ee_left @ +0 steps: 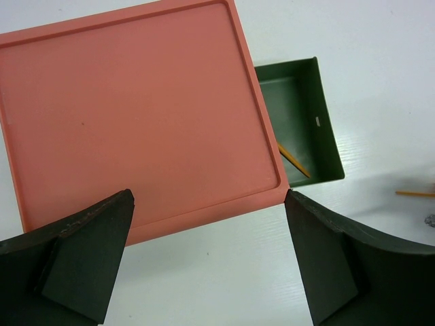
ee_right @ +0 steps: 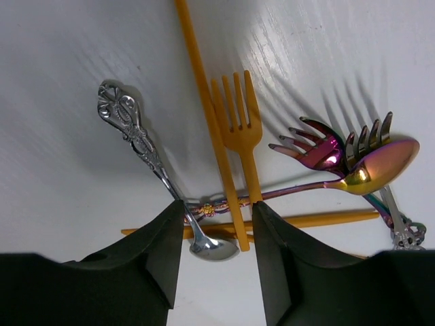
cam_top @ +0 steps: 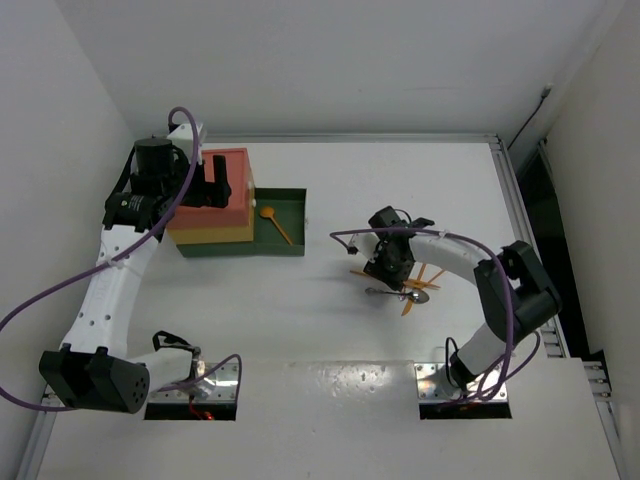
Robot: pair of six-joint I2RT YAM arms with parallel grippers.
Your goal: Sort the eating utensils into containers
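My right claw (ee_right: 217, 217) is closing over the utensil heap (ee_right: 319, 153), the long orange plastic handle (ee_right: 204, 102) between its tips with the silver metal spoon (ee_right: 136, 136) alongside, so I judge I should close low and square on orange alone.

Overhead, the right hand (cam_top: 390, 268) is covering most of the utensil pile (cam_top: 414, 297), so its pieces are probably not countable. From the left wrist, the red-orange top (ee_left: 129, 109) is hiding one end of the orange utensil (ee_left: 293, 160) in the green drawer (ee_left: 319, 122); another orange piece (ee_left: 414, 193) is running off the right edge. At the right wrist, an orange handle (ee_right: 197, 81) is leaving the top edge.
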